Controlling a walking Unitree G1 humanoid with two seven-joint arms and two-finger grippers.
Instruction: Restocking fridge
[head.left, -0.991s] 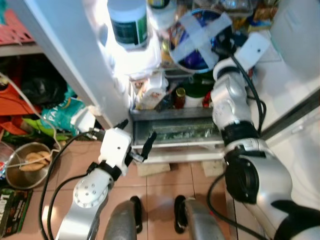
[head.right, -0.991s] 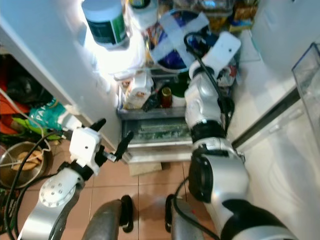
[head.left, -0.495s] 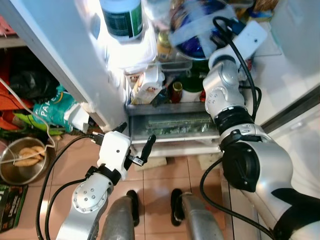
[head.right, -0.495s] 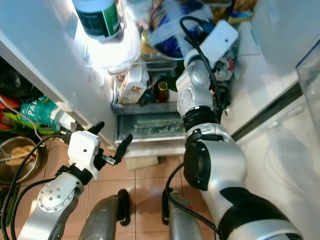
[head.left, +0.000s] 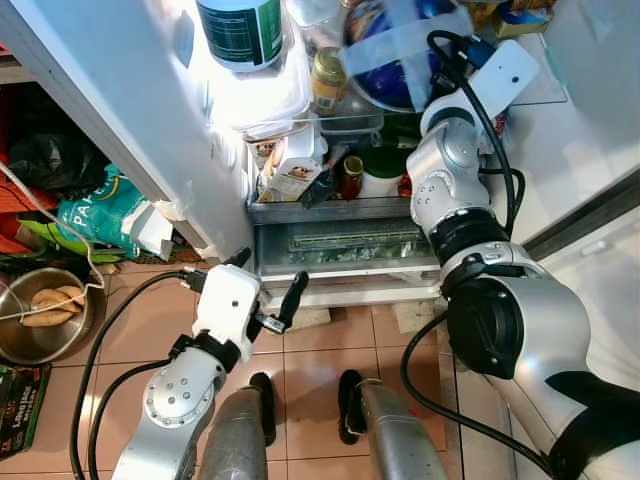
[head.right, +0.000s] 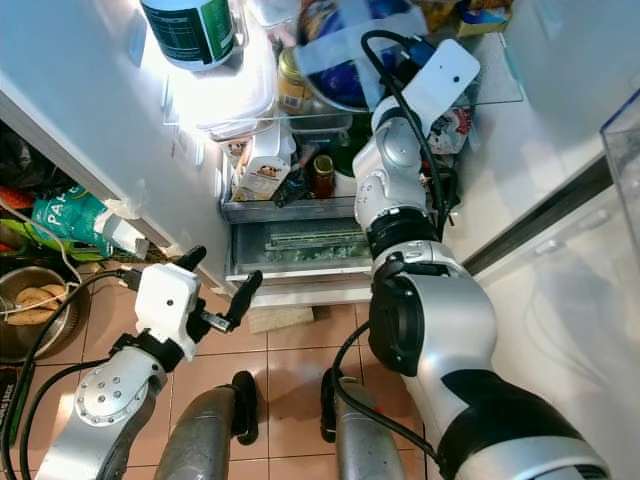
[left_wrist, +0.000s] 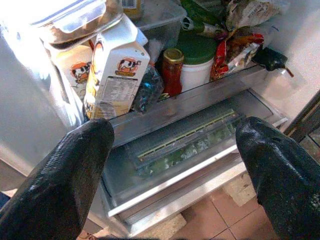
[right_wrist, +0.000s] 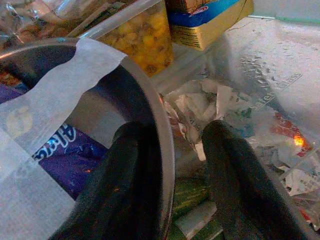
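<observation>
The fridge stands open before me. My right gripper (right_wrist: 175, 129) reaches onto an upper shelf and is open around the rim of a metal bowl (head.left: 395, 55) with white tape strips across its top. One finger (right_wrist: 125, 165) is inside the bowl (right_wrist: 150, 95), the other outside. My left gripper (head.left: 268, 275) hangs low and open, empty, in front of the crisper drawer (head.left: 340, 245). Through the left wrist view I see a milk carton (left_wrist: 115, 75), a gold-lidded jar (left_wrist: 171, 70) and a green-lidded tub (left_wrist: 197, 57) on the shelf above that drawer.
A big white jar with a green label (head.left: 240, 25) stands on clear lidded containers (head.left: 260, 95) at the upper left. The fridge door (head.left: 600, 150) is open on the right. On the floor at left are a pot with food (head.left: 40, 315) and a green bag (head.left: 100, 215).
The camera has shifted. The taped bowl has tilted and moved a little deeper into the shelf with my right gripper. The left gripper has held its place.
</observation>
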